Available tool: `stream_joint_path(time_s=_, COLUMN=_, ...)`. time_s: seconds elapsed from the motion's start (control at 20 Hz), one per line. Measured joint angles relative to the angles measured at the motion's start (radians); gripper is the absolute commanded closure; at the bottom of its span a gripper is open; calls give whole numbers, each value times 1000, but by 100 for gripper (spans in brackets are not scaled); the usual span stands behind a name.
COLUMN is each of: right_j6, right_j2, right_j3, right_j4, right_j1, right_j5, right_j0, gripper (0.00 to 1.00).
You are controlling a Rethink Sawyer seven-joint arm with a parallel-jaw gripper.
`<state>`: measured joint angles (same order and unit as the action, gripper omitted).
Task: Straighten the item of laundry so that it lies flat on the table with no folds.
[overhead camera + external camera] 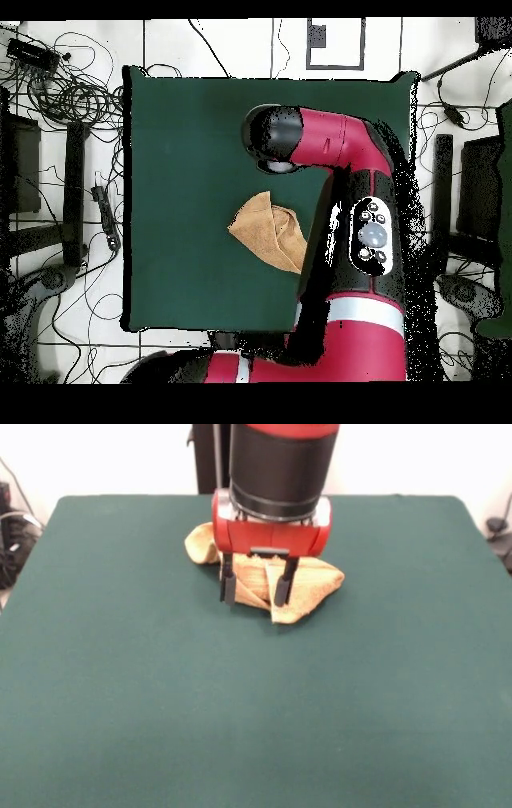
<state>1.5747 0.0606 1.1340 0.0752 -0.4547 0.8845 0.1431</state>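
Gripper near folded towel: snag and drag hazards

My gripper (254, 590) hangs with its two black fingers (229, 588) spread apart and nothing between them, tips high above the table and not over the towel (308, 584). They do not touch the cloth. The towel is golden terry, soft and nappy, lying bunched in overlapping folds on the half of the table (120, 688) nearer my base, its outline irregular and pointed at the near corner. Risk: closing on the towel may pinch several layers together, so pulling would drag the whole bundle across the dark green felt rather than open a fold.
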Motion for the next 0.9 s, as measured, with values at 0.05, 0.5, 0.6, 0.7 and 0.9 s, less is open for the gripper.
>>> stream_joint_path(time_s=0.05, right_j6=0, right_j2=0, right_j3=7, right_j4=-1, right_j1=-15, right_j5=2, right_j0=1, gripper=0)
stream_joint_path(time_s=0.5, right_j6=0, right_j2=0, right_j3=78, right_j4=-5, right_j1=-109, right_j5=2, right_j0=10, gripper=0)
stream_joint_path(time_s=0.6, right_j6=0, right_j2=0, right_j3=90, right_j4=-5, right_j1=-123, right_j5=2, right_j0=13, gripper=0)
stream_joint_path(time_s=0.7, right_j6=0, right_j2=0, right_j3=102, right_j4=-6, right_j1=-133, right_j5=2, right_j0=16, gripper=0)
stream_joint_path(time_s=0.9, right_j6=0, right_j2=0, right_j3=125, right_j4=-6, right_j1=-150, right_j5=2, right_j0=24, gripper=0)
